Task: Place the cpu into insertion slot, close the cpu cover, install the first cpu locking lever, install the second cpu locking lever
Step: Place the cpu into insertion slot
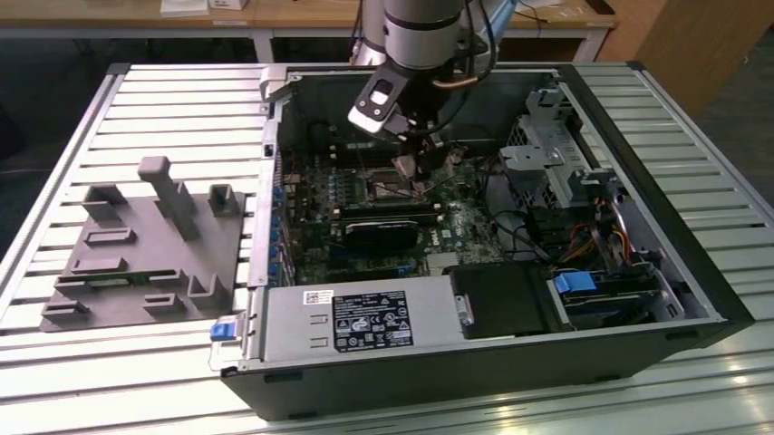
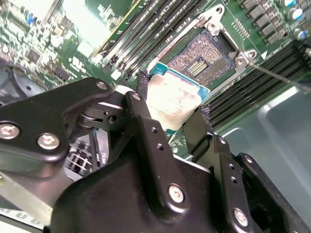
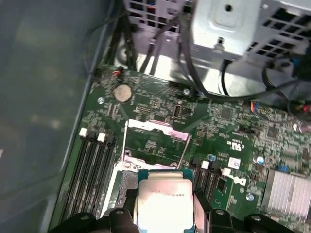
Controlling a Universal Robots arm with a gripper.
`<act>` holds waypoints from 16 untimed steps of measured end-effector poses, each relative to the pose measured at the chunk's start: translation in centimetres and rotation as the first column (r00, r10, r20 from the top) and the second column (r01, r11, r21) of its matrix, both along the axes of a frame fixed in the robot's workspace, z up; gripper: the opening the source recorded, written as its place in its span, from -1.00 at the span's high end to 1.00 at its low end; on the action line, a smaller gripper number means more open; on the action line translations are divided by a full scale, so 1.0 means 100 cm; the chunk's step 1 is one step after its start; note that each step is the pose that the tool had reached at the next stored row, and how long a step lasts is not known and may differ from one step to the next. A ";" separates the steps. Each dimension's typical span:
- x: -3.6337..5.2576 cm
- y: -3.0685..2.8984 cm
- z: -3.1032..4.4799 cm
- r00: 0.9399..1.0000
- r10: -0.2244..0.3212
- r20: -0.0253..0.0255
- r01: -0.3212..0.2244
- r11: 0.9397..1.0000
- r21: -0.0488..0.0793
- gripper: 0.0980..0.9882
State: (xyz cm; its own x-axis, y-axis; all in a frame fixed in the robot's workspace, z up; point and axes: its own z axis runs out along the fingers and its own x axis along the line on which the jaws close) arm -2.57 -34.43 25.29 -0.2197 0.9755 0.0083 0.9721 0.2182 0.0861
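My gripper (image 2: 172, 97) is shut on the cpu (image 2: 170, 103), a flat square chip with a silver-grey top, held by two opposite edges between black fingers (image 2: 204, 121). It hovers tilted just beside and above the insertion slot (image 2: 204, 58), whose dark contact field lies bare inside its silvery frame. In the first wrist view the cpu (image 3: 163, 201) sits in the gripper (image 3: 164, 213), and beyond it the cpu cover (image 3: 155, 127) stands swung up and open. A thin wire lever (image 2: 282, 77) sticks out from the slot's corner. In the exterior view the gripper (image 1: 409, 172) hangs over the slot (image 1: 384, 188) inside the computer case.
Long black memory slots (image 2: 146, 29) flank the socket. A black round-edged heatsink (image 1: 377, 234) lies close by on the board. The power supply (image 1: 362, 317), drive cage (image 1: 545, 154) and cables (image 1: 532, 240) crowd the case. A grey fixture plate (image 1: 145, 245) rests on the table at the exterior view's left.
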 end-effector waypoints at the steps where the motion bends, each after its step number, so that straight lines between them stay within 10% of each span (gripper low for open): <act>1: 0.0000 0.0000 -0.0004 1.000 -0.018 0.000 0.018 1.000 0.000 0.01; 16: -0.0115 0.0025 -0.0084 0.987 -0.160 0.005 0.160 0.987 0.004 0.01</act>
